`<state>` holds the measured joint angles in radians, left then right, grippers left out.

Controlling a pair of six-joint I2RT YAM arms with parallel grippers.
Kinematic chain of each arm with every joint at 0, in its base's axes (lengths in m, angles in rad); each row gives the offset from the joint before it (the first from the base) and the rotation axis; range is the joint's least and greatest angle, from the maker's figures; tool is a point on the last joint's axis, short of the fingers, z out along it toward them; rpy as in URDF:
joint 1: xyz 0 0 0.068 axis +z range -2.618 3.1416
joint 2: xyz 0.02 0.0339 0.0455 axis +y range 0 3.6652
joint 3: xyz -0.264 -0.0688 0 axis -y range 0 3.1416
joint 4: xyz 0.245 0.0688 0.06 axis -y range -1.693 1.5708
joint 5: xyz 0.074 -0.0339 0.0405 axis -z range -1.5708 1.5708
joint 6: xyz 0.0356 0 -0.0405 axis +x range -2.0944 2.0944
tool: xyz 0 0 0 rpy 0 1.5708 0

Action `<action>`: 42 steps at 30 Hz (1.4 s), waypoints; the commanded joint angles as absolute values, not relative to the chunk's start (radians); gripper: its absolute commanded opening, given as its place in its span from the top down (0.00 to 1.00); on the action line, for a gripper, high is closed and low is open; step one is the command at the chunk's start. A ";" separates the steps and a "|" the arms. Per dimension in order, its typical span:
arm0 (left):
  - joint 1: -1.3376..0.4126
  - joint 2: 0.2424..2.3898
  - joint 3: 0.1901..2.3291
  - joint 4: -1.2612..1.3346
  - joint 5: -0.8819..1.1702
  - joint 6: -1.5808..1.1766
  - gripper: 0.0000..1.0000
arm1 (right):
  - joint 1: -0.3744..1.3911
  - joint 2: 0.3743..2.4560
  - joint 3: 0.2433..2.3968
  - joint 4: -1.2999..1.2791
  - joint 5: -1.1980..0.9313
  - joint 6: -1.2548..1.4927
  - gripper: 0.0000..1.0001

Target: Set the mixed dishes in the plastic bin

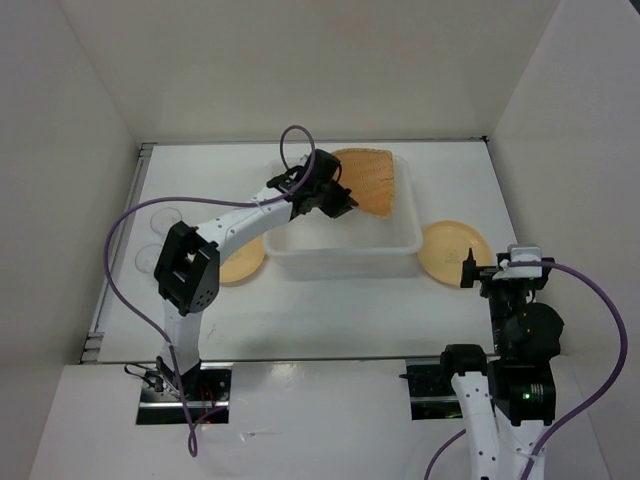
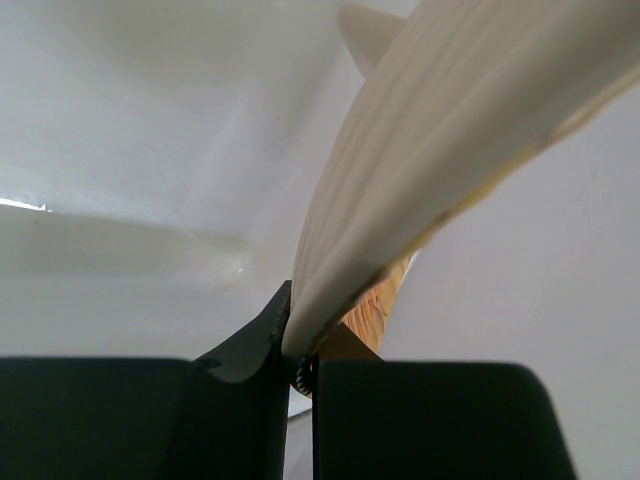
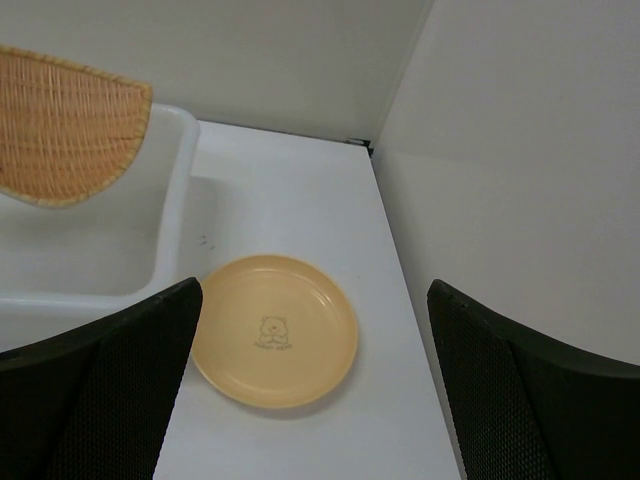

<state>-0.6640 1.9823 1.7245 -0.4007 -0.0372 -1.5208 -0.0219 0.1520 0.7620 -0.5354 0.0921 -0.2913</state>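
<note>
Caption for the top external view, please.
Left claw holds the woven plate tilted over the plastic bin; right claw hovers open by a yellow plate.

A plain white table fills the middle of the scene. White walls stand around the table on three sides: a left wall, a back wall and a right wall. A thin metal rail runs along the table's left edge. A white ledge lies along the table's near edge. A few faint dark specks mark the table top, and a small dark fitting sits at the table's far right corner
</note>
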 commanded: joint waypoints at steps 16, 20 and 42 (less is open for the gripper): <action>-0.686 2.095 1.592 -0.230 0.029 -1.666 1.00 | -0.014 0.092 0.701 -0.422 0.091 -0.311 0.03; -0.686 2.095 1.560 -0.203 0.052 -1.677 0.64 | -0.014 0.092 0.692 -0.422 0.091 -0.311 0.03; -0.615 1.478 1.677 -0.627 -0.204 -0.933 0.00 | -0.014 0.780 1.141 -0.707 0.086 -0.288 0.03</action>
<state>-0.6186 1.5982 1.6802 -0.5316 -0.1307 -1.1748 -0.0113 0.7067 1.0439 -0.5941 0.1570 -0.3004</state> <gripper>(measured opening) 1.001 0.975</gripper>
